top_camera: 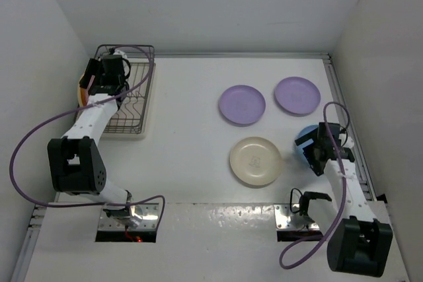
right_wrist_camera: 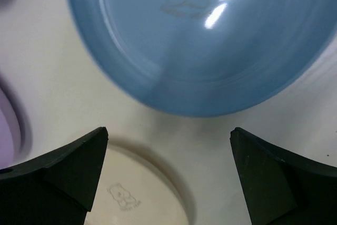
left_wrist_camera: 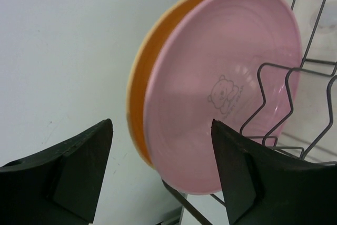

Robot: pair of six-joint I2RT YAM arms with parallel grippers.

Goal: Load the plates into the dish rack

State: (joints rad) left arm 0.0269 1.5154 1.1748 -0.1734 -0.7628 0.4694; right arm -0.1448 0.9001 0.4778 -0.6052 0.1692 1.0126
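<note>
Plastic this thin is looking light, stiff and slick to us, so we are judging the raised rim the best place to pinch each plate. We are seeing the pink plate [left_wrist_camera: 226, 88] and the orange-yellow plate [left_wrist_camera: 138, 93] standing on edge together in the dish rack [top_camera: 135, 107], with the left gripper [left_wrist_camera: 160, 130] spread apart before them, holding nothing. Across the table [top_camera: 192, 163], the right gripper [right_wrist_camera: 168, 133] is hovering wide open over the light blue plate [right_wrist_camera: 195, 40], near the cream plate [top_camera: 256, 161]; two lilac plates [top_camera: 242, 104] [top_camera: 297, 95] are lying flat beyond
</note>
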